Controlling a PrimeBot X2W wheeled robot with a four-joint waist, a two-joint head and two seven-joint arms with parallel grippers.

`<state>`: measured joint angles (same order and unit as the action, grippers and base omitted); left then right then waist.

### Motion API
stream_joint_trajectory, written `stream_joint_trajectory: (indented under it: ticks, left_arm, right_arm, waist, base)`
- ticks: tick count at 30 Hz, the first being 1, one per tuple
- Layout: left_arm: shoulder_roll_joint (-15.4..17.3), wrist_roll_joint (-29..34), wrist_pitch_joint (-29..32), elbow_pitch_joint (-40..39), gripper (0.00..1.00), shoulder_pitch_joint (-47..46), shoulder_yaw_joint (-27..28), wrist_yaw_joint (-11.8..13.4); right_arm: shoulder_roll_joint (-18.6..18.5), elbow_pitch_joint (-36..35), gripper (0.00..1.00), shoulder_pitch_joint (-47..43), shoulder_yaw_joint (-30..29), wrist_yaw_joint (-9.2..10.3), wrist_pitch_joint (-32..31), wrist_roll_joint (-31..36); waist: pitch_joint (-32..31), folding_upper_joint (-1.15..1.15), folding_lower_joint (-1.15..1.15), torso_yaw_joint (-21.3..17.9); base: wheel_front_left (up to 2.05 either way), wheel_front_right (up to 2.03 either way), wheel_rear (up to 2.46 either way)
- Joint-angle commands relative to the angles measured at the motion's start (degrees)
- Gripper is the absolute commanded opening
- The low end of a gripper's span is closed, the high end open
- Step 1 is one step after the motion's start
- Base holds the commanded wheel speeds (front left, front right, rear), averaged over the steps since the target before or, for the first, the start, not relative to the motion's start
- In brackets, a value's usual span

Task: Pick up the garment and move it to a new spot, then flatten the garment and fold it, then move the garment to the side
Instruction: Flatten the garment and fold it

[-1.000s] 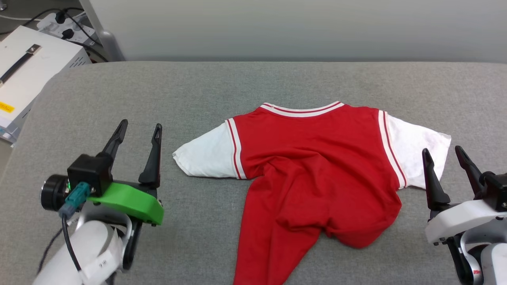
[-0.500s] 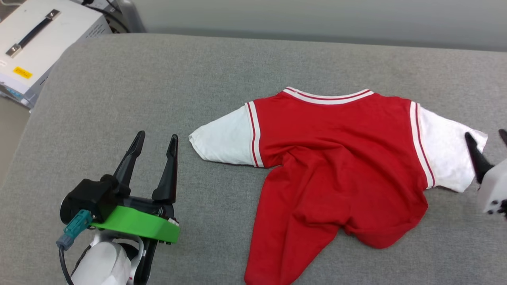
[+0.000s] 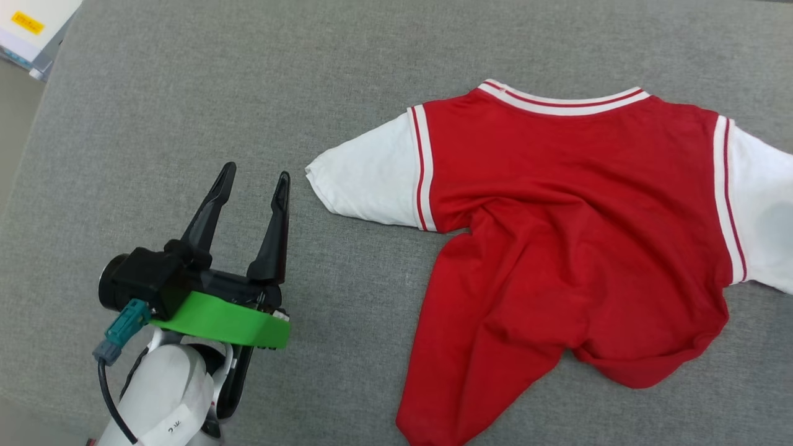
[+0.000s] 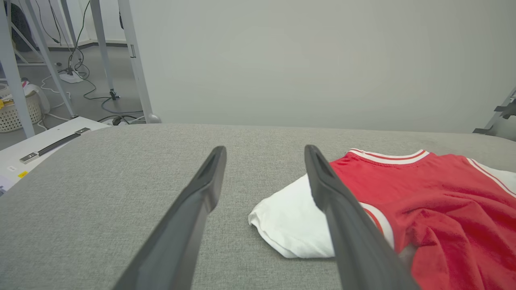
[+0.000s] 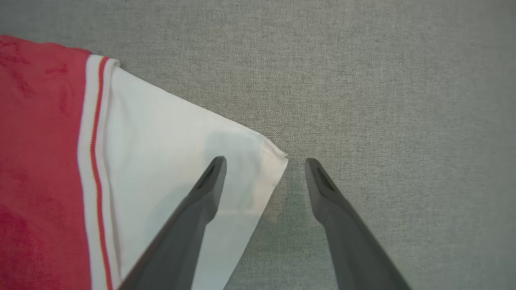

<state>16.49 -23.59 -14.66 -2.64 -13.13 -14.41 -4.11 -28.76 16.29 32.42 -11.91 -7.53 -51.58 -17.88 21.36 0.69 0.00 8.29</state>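
**Both hands open, the right one better placed on the shirt**

Head view: the garment (image 3: 576,235) lay on the grey worktop (image 3: 186,93), collar away from me and sleeves spread left to right. Its red body was bunched and twisted toward the near edge. My left hand (image 3: 256,171) stood open and empty. The left sleeve (image 3: 365,186) lay near it, just to the right of its fingertips and not touching them.

Left wrist view: the fingers pointed across bare worktop, with the white sleeve off to the right, partly behind one finger.

Right wrist view: my right hand (image 5: 265,160) was open too, looking down. The right sleeve (image 5: 169,141) had its cuff corner between the fingers, one over cloth and one over bare worktop. They hovered above it, not touching it. I judged the right hand nearer a grasp, while the left had to shift right.
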Motion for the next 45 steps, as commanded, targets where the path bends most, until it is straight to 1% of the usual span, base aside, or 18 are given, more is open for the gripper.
stream_joint_trajectory:
  ticks: [1, 6, 11, 12, 13, 16, 19, 22, 24, 26, 29, 34, 37, 40, 45]
  left_arm:
    - [-0.6, 0.6, -0.3, 0.1, 1.00, -1.0, 0.3, -0.6]
    - [-1.9, 1.7, -0.3, 0.5, 1.00, -1.7, 0.7, -1.5]
    - [-2.5, 2.8, -0.3, 0.9, 1.00, -1.8, 1.4, -2.0]
    - [-2.2, 3.4, -0.3, 1.2, 1.00, -1.8, 1.3, -2.1]
    - [-2.1, 3.8, -0.3, 1.4, 1.00, -1.7, 1.2, -2.2]
    - [-2.0, 4.0, -0.3, 2.4, 1.00, -1.7, 1.1, -2.3]
    - [-1.0, 3.9, 0.8, 4.4, 1.00, -1.7, 1.3, -2.3]
    - [0.9, 4.3, 5.6, 6.9, 1.00, -2.2, 1.0, -2.0]
    - [1.6, 3.2, 9.3, 8.0, 1.00, -3.1, 0.6, -2.1]
    - [2.0, 1.4, 12.8, 8.9, 1.00, -4.7, 0.6, -2.4]
    - [3.9, 0.6, 18.1, 10.9, 1.00, -7.7, -0.4, -2.7]
    - [4.5, -3.6, 27.8, 15.4, 1.00, -13.7, -1.9, -3.0]
    - [4.5, -4.6, 30.6, 18.2, 1.00, -17.4, -3.3, -3.2]
    - [4.3, -5.1, 33.2, 22.7, 1.00, -20.9, -5.4, -3.3]
    - [5.5, -2.2, 35.2, 29.7, 1.00, -24.2, -8.7, -3.3]
  right_arm:
    - [0.0, 1.5, 1.00, 1.3, -0.3, 0.04, -0.4, 0.6]
    - [0.2, 6.5, 1.00, 2.3, -0.6, 0.04, -0.4, 2.1]
    - [0.9, 9.5, 1.00, 1.1, 1.2, 0.04, 1.3, 1.9]
    - [0.9, 9.7, 0.36, 0.7, 2.3, 0.04, 1.7, 1.3]
    - [0.7, 9.7, 0.00, 0.4, 3.1, 0.04, 2.4, 0.9]
    - [0.0, 9.4, 0.00, 0.0, 4.8, 0.04, 6.5, 0.5]
    - [0.4, 8.7, 0.00, 0.2, 6.0, 0.04, 11.1, 0.0]
    - [0.8, 7.1, 0.00, 0.0, 7.2, 0.04, 14.7, -1.3]
    - [0.6, 5.4, 0.00, -0.4, 8.4, 0.04, 16.0, -1.9]
    - [0.2, 3.4, 0.00, -0.9, 9.2, 0.04, 16.6, -2.7]
    - [-0.2, 0.5, 0.00, -1.4, 10.0, 0.04, 17.0, -3.5]
    - [0.0, -3.8, 0.00, -1.8, 11.1, 0.04, 16.6, -4.3]
    - [0.7, -5.3, 0.00, -1.9, 10.9, 0.04, 16.3, -5.0]
    - [0.9, -6.3, 0.00, -2.0, 11.3, 0.04, 16.2, -5.2]
    - [1.1, -6.9, 0.00, -1.6, 12.0, 0.04, 16.2, -5.5]
  waist:
    - [3.0, -0.69, 0.00, 2.1]
    - [3.8, -0.69, 0.00, 3.0]
    - [3.3, -0.69, 0.00, 3.1]
    - [2.9, -0.69, 0.00, 3.0]
    - [2.7, -0.69, 0.00, 2.9]
    - [1.3, -0.69, 0.00, 1.9]
    - [-0.4, -0.69, 0.00, 0.3]
    - [-2.1, -0.69, 0.00, -1.7]
    - [-2.7, -0.69, 0.00, -3.0]
    - [-2.9, -0.69, 0.00, -4.2]
    - [-2.4, -0.69, 0.00, -5.5]
    - [-0.9, -0.69, 0.00, -7.2]
    - [0.1, -0.69, 0.00, -7.6]
    - [1.1, -0.69, 0.00, -7.9]
    - [1.9, -0.69, 0.00, -8.5]
  base:
    - [0.00, 0.00, 0.00]
    - [0.00, 0.00, 0.00]
    - [0.00, 0.00, 0.00]
    - [0.00, 0.00, 0.00]
    - [0.00, 0.00, 0.00]
    - [0.00, 0.00, 0.00]
    - [0.00, 0.00, 0.00]
    - [0.00, 0.00, 0.00]
    - [0.00, 0.00, 0.00]
    - [0.00, 0.00, 0.00]
    - [0.00, 0.00, 0.00]
    - [0.00, 0.00, 0.00]
    - [0.00, 0.00, 0.00]
    - [0.00, 0.00, 0.00]
    - [0.00, 0.00, 0.00]
